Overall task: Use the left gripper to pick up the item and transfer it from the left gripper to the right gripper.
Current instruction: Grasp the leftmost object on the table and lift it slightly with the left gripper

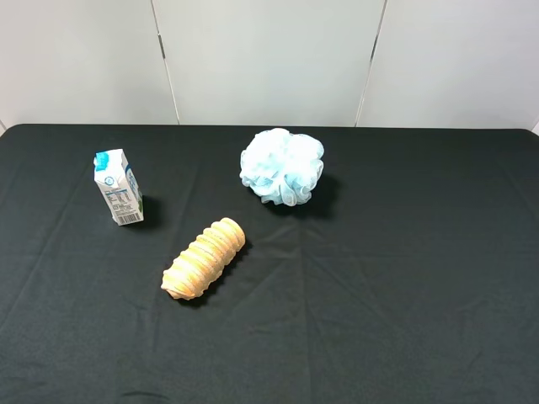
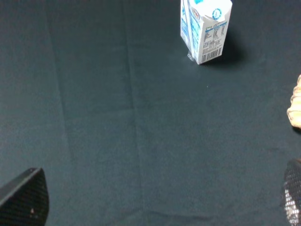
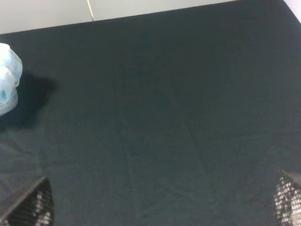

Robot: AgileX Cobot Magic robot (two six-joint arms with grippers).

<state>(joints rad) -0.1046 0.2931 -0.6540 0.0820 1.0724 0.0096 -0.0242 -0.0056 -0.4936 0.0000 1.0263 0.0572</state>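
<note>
The left gripper has its two black fingers far apart. Nothing is between them, only the black table. The right gripper is wide apart too and holds nothing. Neither arm shows in the high view.

In that view the orange roll lies nearest, close to the middle of the table. The item stands at 10 o'clock from the roll, well apart from it, on the left side of the table. It stands up straight, with its blue top up. It is out in front of the left gripper, well apart from it. The right wrist view does not show it at all, so I think the left arm is nearer. Farthest back, at 1 o'clock from the roll, sits the blue pouf.
</note>
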